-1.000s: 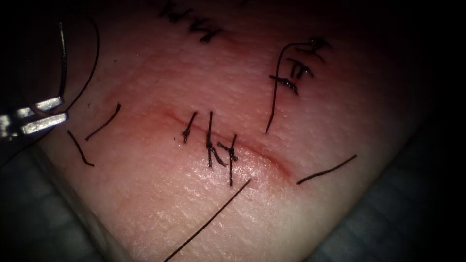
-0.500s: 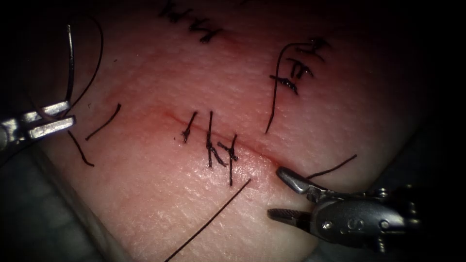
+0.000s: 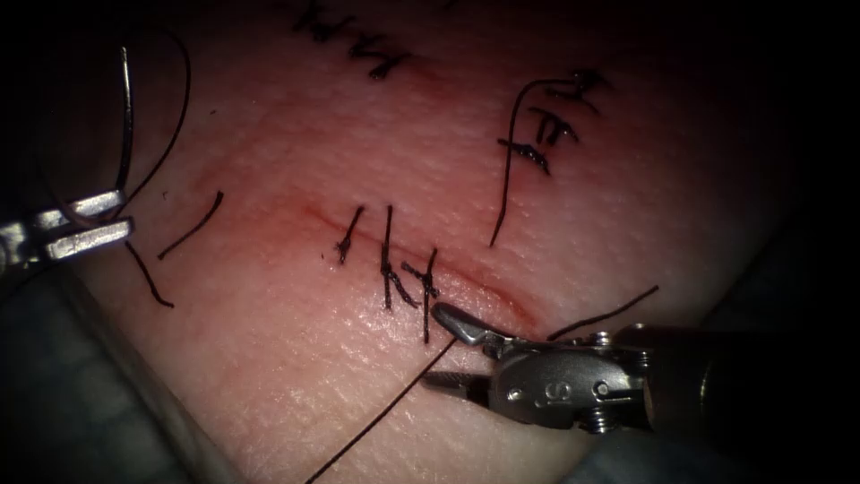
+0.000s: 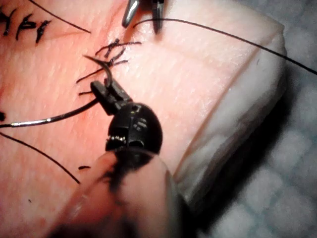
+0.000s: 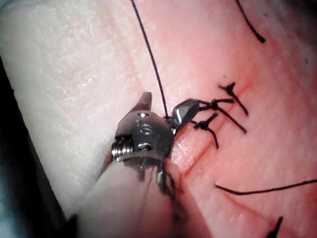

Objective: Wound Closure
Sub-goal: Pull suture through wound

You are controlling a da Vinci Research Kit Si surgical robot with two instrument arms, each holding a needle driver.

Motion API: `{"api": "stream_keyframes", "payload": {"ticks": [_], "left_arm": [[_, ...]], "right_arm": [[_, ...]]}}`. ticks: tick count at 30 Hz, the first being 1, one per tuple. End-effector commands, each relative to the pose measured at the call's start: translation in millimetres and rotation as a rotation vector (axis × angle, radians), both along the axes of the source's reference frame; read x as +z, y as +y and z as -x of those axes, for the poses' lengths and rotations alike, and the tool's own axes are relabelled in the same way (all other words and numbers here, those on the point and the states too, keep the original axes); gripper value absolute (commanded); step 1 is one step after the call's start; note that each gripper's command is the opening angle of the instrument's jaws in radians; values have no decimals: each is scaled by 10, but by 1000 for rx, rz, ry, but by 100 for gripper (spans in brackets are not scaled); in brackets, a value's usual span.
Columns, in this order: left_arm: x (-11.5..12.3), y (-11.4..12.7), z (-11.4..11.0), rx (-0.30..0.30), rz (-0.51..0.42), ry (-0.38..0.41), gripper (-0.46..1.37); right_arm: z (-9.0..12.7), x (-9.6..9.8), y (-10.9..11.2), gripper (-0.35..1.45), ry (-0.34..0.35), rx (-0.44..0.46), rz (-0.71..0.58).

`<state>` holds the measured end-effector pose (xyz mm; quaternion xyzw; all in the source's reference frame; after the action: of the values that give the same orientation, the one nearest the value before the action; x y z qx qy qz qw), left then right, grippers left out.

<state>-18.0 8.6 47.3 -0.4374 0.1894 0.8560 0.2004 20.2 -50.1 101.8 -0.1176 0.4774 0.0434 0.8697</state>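
The left tool (image 3: 85, 229) is seen at nine o'clock of the endoscope view, well left of the cut (image 3: 403, 260), its jaws clamped on the needle (image 3: 124, 116) near one end of the curve. The needle rises toward eleven o'clock, clear of the tissue (image 3: 296, 385); it has barely shifted over the last second.

The right tool (image 3: 452, 354) was absent a second ago, had entered from four o'clock half a second ago, and has since been advanced to the right end of the stitched stretch. Its jaws are held apart and nothing is gripped. The upper jaw lies just beside the rightmost stitch (image 3: 428, 291); the long thread (image 3: 376, 426), running off toward seven o'clock, passes between the two jaws.

Three stitches are counted across the cut; the stretch toward four o'clock remains unstitched. Judged from this, the thread is now within the right tool's reach.
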Motion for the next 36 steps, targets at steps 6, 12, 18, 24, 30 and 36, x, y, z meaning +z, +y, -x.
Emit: {"api": "stream_keyframes", "payload": {"ticks": [6, 12, 18, 24, 30, 36], "left_arm": [[-1, -1, -2, 4, -1, -1, -35], [0, -1, -4, 7, -1, -4, -35], [0, -1, -3, 7, -1, -4, -35], [0, -1, -3, 7, -1, -4, -35], [0, -1, -2, 6, -1, -4, -35], [1, -1, -2, 7, 0, -4, -35]], "right_arm": [[-3, 4, 5, 26, 11, -13, -10], [0, 1, -4, -35, -1, -80, -47], [-3, -13, -26, -35, 6, -106, -52], [-11, -28, -47, -35, 15, -128, -54], [-19, -44, -69, -35, 23, -147, -56], [-27, -56, -83, -35, 33, -164, -57]]}}
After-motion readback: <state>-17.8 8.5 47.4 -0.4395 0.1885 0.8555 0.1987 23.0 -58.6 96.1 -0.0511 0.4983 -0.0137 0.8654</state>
